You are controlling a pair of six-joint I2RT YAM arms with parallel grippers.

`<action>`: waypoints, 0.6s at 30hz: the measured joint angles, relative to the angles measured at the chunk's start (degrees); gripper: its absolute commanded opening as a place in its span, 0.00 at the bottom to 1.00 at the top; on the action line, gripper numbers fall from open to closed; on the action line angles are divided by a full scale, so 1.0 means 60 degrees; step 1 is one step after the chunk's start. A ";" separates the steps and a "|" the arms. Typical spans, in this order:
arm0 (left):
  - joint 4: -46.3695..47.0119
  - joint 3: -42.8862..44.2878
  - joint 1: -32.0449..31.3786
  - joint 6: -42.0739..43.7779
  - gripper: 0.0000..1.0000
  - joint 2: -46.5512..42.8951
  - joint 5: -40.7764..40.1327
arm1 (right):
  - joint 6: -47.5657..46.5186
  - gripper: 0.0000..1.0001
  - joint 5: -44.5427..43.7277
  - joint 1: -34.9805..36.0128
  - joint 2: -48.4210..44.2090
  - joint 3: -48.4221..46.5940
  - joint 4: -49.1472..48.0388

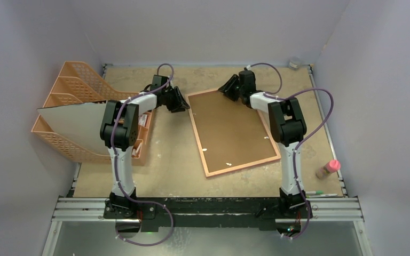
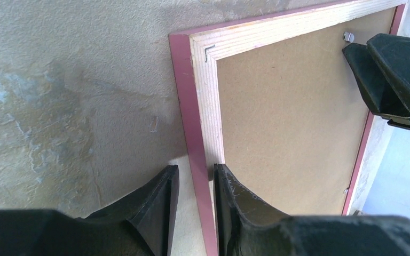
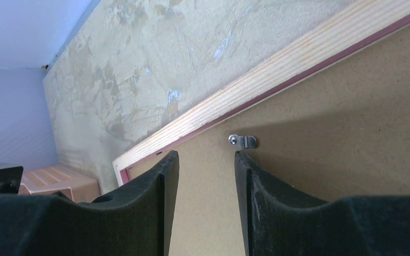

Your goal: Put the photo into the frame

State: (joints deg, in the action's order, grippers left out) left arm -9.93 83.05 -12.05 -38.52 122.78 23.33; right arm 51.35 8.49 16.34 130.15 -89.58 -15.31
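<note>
Left wrist view: the frame (image 2: 207, 112), one item, lying reverse side up, with a thin pink border, a pale wood rim and a brown backing board (image 2: 288, 122) seated inside the rim. Location: flat on the table (image 1: 165, 160), right of centre and turned at a slant, between the two arms. Left gripper (image 2: 196, 169): fingers a little apart and straddling the frame's left edge, one outside the pink border and one over the wood rim; a slim gap shows on the outer side, so no firm clamp is evident. Right gripper (image 3: 205, 157): fingers apart with nothing between them, poised over the backing board just short of a small metal clip (image 3: 243, 140) near the far rim. Handling, as judged: stiff and flat, probably light for its span, the pane on the underside breakable; best held by the rim at an edge or corner, never by the board's middle. The clips likely need turning before the board lifts. The photo: its printed face appears in no view. Nearby: an orange file rack (image 1: 66, 80) at far left holding a pale sheet (image 1: 69, 122), which cannot be identified as the photo.
</note>
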 measured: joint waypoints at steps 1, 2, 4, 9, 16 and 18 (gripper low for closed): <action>0.0000 0.0000 0.0000 0.0000 0.31 0.0000 0.0004 | -0.0007 0.46 -0.0018 0.0000 0.0025 -0.0033 0.0007; 0.0000 0.0000 0.0000 0.0000 0.31 0.0000 0.0004 | -0.0018 0.45 -0.0051 0.0000 0.0058 -0.0069 0.0007; 0.0004 0.0000 0.0000 0.0000 0.31 0.0000 0.0007 | -0.0029 0.45 -0.0084 0.0000 0.0117 -0.0146 -0.0004; 0.0007 0.0000 0.0000 0.0000 0.31 0.0000 0.0029 | -0.0117 0.44 -0.0291 0.0011 0.0142 -0.0251 0.0117; 0.0011 0.0000 0.0000 0.0000 0.30 0.0004 0.0044 | -0.0270 0.44 -0.0506 0.0033 0.0259 -0.0503 0.0284; 0.0015 0.0000 0.0000 0.0000 0.30 0.0004 0.0044 | -0.0324 0.44 -0.0510 0.0033 0.0259 -0.0506 0.0284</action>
State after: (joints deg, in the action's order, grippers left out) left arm -9.85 83.05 -12.05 -38.52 122.80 23.59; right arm 49.41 5.43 16.53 131.70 -92.62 -13.61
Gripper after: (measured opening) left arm 0.305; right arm 0.441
